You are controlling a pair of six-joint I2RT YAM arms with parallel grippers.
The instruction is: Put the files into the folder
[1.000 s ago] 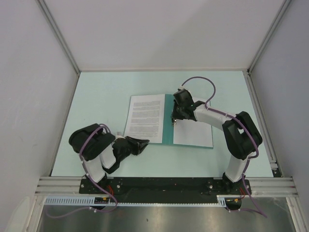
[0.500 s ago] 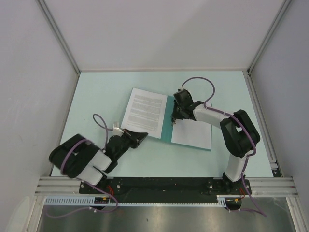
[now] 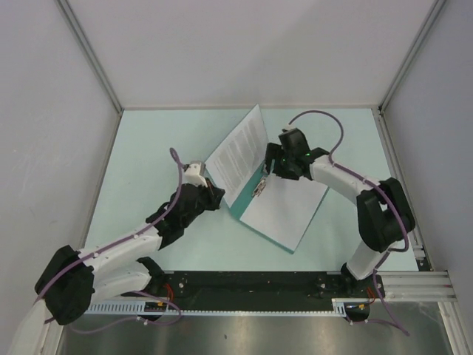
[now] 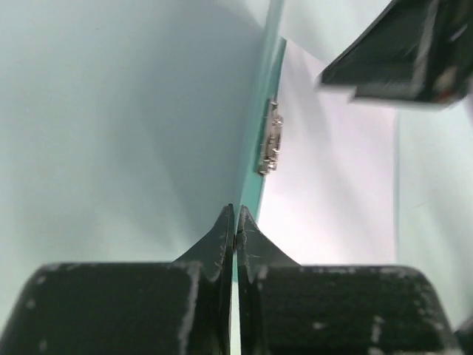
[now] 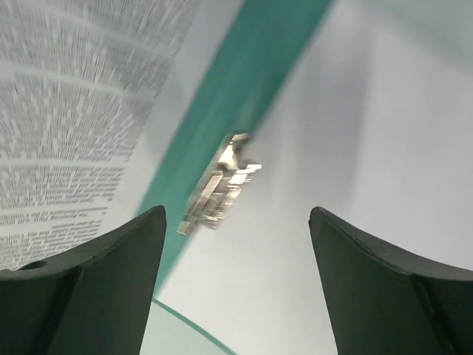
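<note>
**Item 1. Left pincer** (image 3: 216,197): reaching in from the near left corner of the worktop (image 3: 148,148). It is clamping tight on the near edge of the folder's left cover. In the left wrist view its fingers (image 4: 222,240) are pressing together, with the thin teal edge sandwiched between them.

**Item 2. Folder** (image 3: 244,207): teal-green card, sitting near the middle of the worktop and turned at an angle to the worktop edges. It is standing partly open. The left cover is rising off the surface at a steep tilt, while the right cover is lying flat.

**Item 3. Printed sheet** (image 3: 240,151): white, covered in lines of black text. It is resting against the inner face of the raised left cover and tilting with it.

**Item 4. Metal clip** (image 3: 259,188): silver, sitting along the spine between the two sheets. It is showing blurred in the right wrist view (image 5: 218,188).

**Item 5. Nearly blank sheet** (image 3: 284,214): white, lying flat on the right cover, with a teal margin showing along its near edge.

**Item 6. Right pincer** (image 3: 270,170): arching in from the right and hanging over the spine just beyond the clip. Its jaws are spreading wide and holding nothing. The tips are not touching the paper.
</note>
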